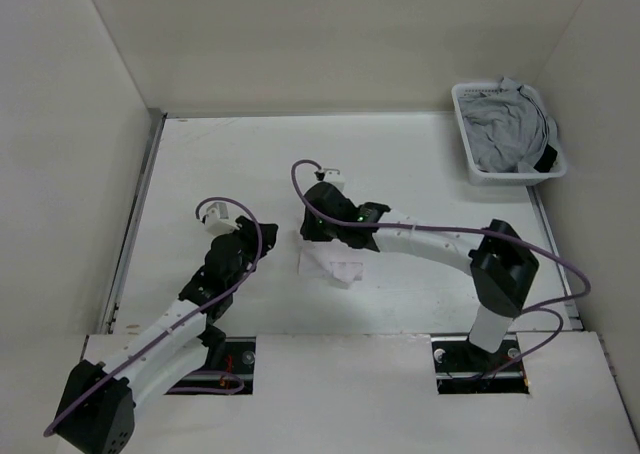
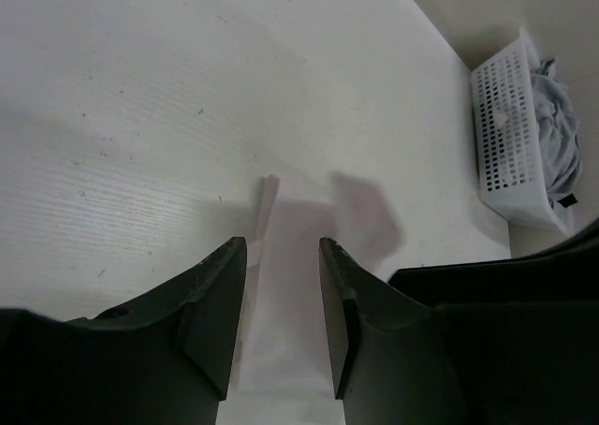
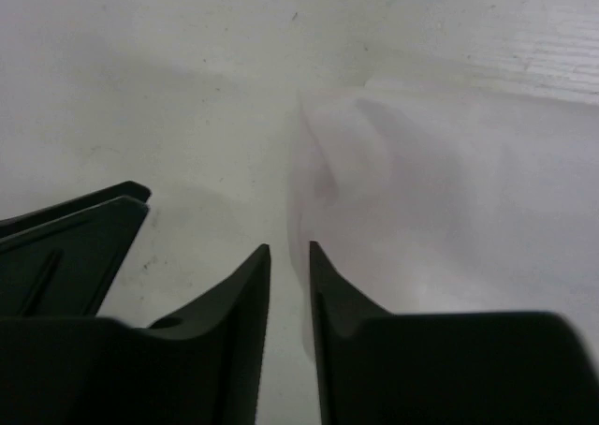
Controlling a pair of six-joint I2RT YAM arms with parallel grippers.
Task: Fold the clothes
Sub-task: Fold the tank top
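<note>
Clothes (image 1: 338, 267) lie folded on the bench (image 1: 230, 154); right hand (image 3: 290, 249), jaws narrowly parted at their edge, grip impossible to tell; left hand (image 2: 283, 242) open and empty.

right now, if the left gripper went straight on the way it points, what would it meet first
Probably the small folded white thin-fabric garment, which lies on the white table right ahead of the left gripper; depth is hard to judge.

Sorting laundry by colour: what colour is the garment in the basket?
Grey with a black patch; the garment shows best in the top view.
</note>
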